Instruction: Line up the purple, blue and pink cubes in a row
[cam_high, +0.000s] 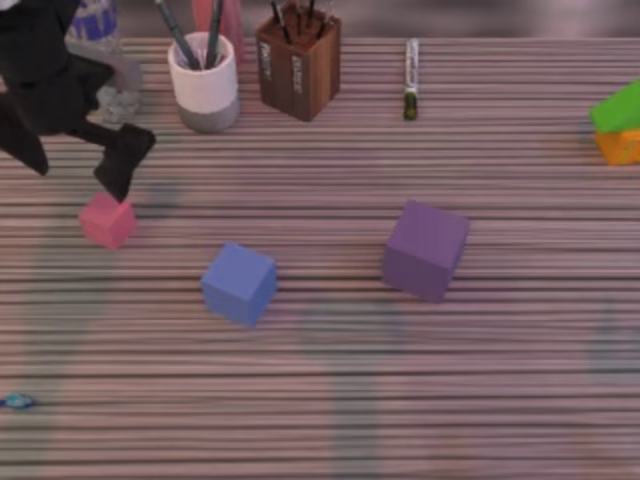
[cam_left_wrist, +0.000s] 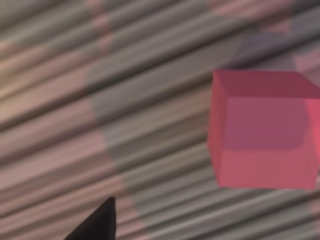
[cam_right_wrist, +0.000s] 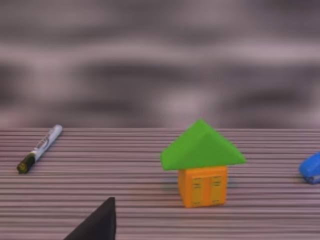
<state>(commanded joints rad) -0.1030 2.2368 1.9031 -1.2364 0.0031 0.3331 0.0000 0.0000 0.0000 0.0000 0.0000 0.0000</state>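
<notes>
The pink cube (cam_high: 107, 220), smallest of the three, lay at the table's left side in the top view, with the blue cube (cam_high: 239, 283) nearer the front and toward the centre, and the purple cube (cam_high: 426, 249) further right, about level with the pink one; the three formed a shallow bend, not yet a row. The left gripper (cam_high: 75, 158) hung just behind and above the pink cube, fingers spread apart, one tip close over the cube's rear edge and nothing held. The right arm did not appear in this view. In the left wrist view, the pink cube (cam_left_wrist: 262, 130) filled one side of the frame, resting square on the striped table (cam_left_wrist: 100, 100), with a single dark fingertip (cam_left_wrist: 97, 222) well clear of it. In the right wrist view, a green block (cam_right_wrist: 201, 146) sat on an orange block (cam_right_wrist: 202, 186), a marker pen (cam_right_wrist: 39, 148) lay beyond, and one fingertip showed; whether those fingers were apart could not be told. The step in hand appeared to be the approach to the pink cube. The next move would call for centring the fingers over it before descending.
</notes>
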